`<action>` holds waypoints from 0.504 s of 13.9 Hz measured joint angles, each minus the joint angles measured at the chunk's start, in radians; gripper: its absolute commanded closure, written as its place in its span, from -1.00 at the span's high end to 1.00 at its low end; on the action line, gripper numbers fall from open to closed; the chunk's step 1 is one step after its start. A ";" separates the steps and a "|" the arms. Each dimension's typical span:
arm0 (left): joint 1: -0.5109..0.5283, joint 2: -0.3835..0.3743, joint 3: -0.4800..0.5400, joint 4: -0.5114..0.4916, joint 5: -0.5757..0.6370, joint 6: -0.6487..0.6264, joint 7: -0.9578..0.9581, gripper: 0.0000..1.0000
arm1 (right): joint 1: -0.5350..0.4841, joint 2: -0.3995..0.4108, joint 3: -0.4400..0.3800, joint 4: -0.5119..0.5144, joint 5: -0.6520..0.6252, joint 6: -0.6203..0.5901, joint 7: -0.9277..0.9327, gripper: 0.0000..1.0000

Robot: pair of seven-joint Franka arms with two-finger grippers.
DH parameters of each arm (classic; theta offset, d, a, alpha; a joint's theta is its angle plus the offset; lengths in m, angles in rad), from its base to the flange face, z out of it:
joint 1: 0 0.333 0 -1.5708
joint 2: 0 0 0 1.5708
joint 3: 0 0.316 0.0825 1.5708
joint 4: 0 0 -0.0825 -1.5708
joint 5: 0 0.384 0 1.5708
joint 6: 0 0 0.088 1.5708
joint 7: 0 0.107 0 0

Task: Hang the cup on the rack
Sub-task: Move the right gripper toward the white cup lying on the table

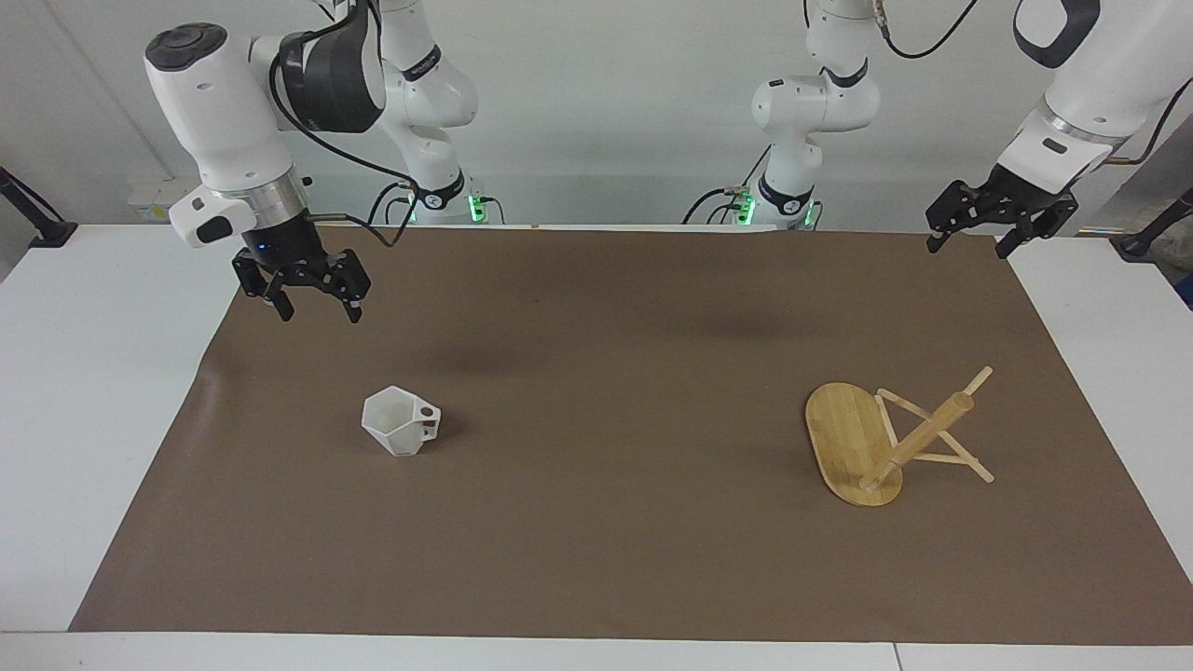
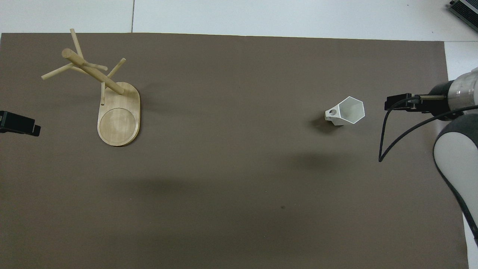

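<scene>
Above the tabletop (image 1: 112,391) near the faceted white mug (image 1: 401,421), my right end effector (image 1: 317,309) hangs open; I should descend squarely, pinching one wall. Left end effector (image 1: 971,242) waits, open.

A white table (image 1: 102,391) carries a large brown mat (image 1: 615,522) that covers most of its top, leaving white strips bare at both ends of the mat. A seam (image 2: 133,15) splits the tabletop beside the mat's edge. A plain white wall (image 1: 606,102) rises past the table. Soft shadows lie across the mat.
</scene>
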 measured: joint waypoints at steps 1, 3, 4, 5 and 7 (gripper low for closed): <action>0.000 0.000 0.000 0.000 0.000 0.000 0.000 1.00 | 0.000 0.013 0.000 -0.004 0.000 0.015 0.000 1.00; 0.000 0.000 0.000 0.000 0.000 0.000 0.000 1.00 | 0.000 0.040 -0.001 -0.009 0.000 0.042 0.000 1.00; 0.000 0.000 0.000 0.000 0.000 0.000 0.000 1.00 | -0.001 0.057 -0.001 -0.010 0.000 0.058 0.000 1.00; 0.000 0.000 0.000 0.000 0.000 0.000 0.000 1.00 | -0.001 0.073 -0.001 -0.011 0.000 0.077 0.000 1.00; 0.000 0.000 -0.003 0.000 0.000 0.000 0.000 1.00 | -0.001 0.101 -0.001 -0.011 0.000 0.111 0.000 1.00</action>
